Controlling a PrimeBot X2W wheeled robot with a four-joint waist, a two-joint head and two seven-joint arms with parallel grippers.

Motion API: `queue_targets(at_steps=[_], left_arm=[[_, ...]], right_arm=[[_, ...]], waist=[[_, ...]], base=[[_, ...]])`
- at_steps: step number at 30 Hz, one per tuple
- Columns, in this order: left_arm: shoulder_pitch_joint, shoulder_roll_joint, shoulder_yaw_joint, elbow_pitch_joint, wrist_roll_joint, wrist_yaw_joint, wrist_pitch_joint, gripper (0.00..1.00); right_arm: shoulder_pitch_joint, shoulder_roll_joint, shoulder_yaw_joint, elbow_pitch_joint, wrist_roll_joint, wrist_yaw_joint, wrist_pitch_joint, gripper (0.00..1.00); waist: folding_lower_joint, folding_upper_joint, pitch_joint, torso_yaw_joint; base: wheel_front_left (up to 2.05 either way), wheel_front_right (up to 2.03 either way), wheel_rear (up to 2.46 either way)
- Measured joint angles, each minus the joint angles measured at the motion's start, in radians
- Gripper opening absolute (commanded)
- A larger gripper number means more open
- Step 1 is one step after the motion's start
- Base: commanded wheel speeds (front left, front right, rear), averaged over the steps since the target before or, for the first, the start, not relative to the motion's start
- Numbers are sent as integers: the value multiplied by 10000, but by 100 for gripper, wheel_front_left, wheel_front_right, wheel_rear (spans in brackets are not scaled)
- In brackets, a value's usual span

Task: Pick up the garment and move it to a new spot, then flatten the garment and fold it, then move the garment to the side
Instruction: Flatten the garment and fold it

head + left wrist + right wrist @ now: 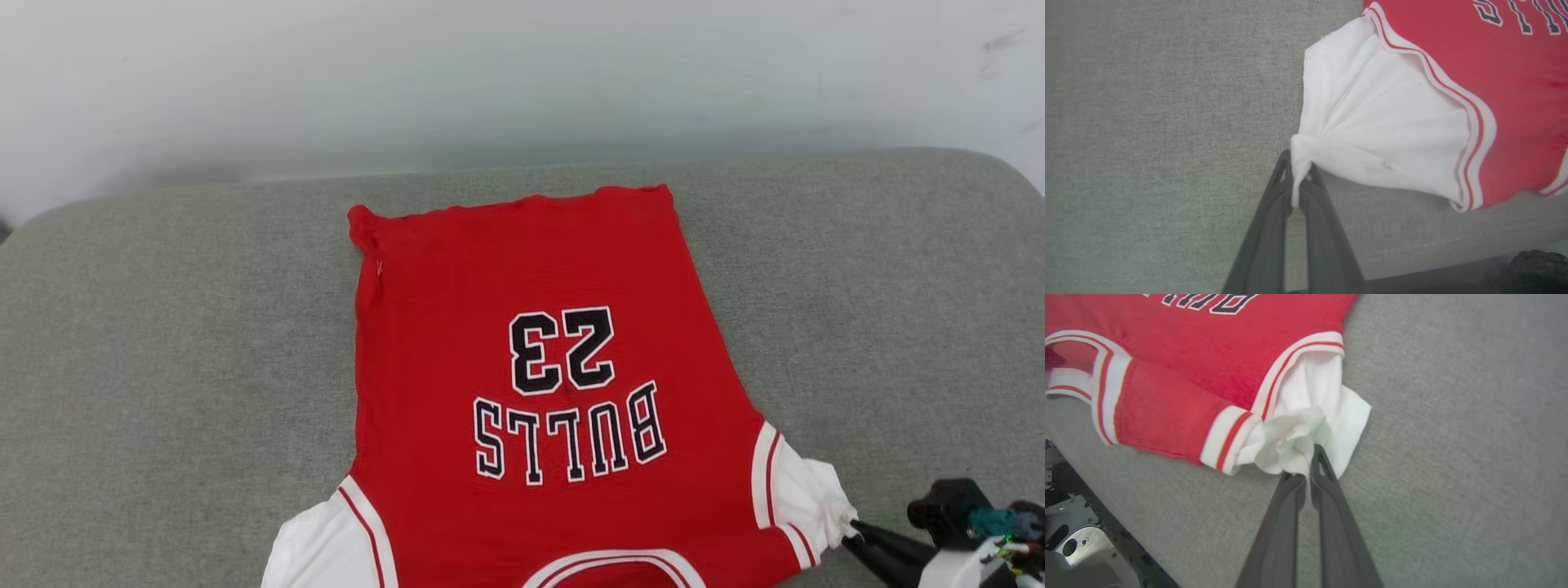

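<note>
Shirt (539, 269) looks light and floppy, so the sleeve ends are the sane places to grab. It's spread on the grey cushion (163, 327), collar at 6 o'clock. Left claw (1296, 183) is pinched tight on a white sleeve tip, with the shirt off at its 2 o'clock. Right claw (1308, 473) has the other tip, shirt at its 10 o'clock.

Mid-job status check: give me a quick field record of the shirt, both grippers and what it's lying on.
garment: red T-shirt, spread out print side up, collar end near the robot
surface: grey fabric pad
left gripper: fingers shut on the edge of the left white sleeve
right gripper: fingers shut on the bunched right white sleeve
far hem: left corner slightly bunched
fold: not yet started
</note>
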Motion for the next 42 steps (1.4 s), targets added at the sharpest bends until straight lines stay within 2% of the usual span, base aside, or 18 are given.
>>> queue_targets(at_steps=[4, 7, 9, 11, 18, 23, 27, 30, 33, 42], left_arm=[[310, -217, 359, -35, 115, -12, 0, 0], [461, -276, 550, -73, 297, -13, 0, 0], [467, -336, 704, -157, 426, -2, 0, 0], [467, -359, 788, -230, 541, 2, 0, 0], [440, -550, 1160, -640, 1114, 180, 0, 0], [356, -617, 1396, -1037, 1613, 278, 0, 0], [0, -629, 1478, -1438, 2004, 366, 0, 0], [-342, -690, 1398, -1666, 2280, 391, 0, 0], [-773, -821, 1327, -1904, 2497, 384, 4, 0], [-1997, -1156, 1143, -2395, 3219, 324, 44, 0]], right_arm=[[874, -173, -397, -468, -232, 0, 209, 0], [1297, -81, -1058, -520, -447, 2, 403, 0], [1531, 88, -1524, -545, -493, 0, 499, 100], [1676, 219, -2050, -625, -708, 0, 583, 100], [1421, 8, -4391, -1392, -1674, -2, 966, 100], [285, 25, -6395, -2458, -2265, -2, 1705, 100], [-1011, 359, -7160, -3177, -2508, -2, 2738, 100], [-2309, 533, -7296, -3325, -2499, -2, 3822, 100], [-3655, 907, -7302, -2945, -2136, -2, 5106, 100], [-7265, 1233, -5822, -980, -1256, -4, 10159, 100]], waist=[[0, 0, -119, -4], [0, 0, -151, -29], [1, 0, -155, -29], [1, 0, -157, -35], [2, 0, -52, -17], [2, 0, 205, 103], [3, 0, 573, 294], [4, 0, 964, 467], [4, 0, 1419, 676], [5, 0, 3019, 1423]], base=[[0, 0, 0], [0, 0, 0], [0, 0, 0], [0, 0, 0], [0, 0, 0], [0, 0, 0], [0, 0, 0], [0, 0, 0], [0, 0, 0], [0, 0, 0]])
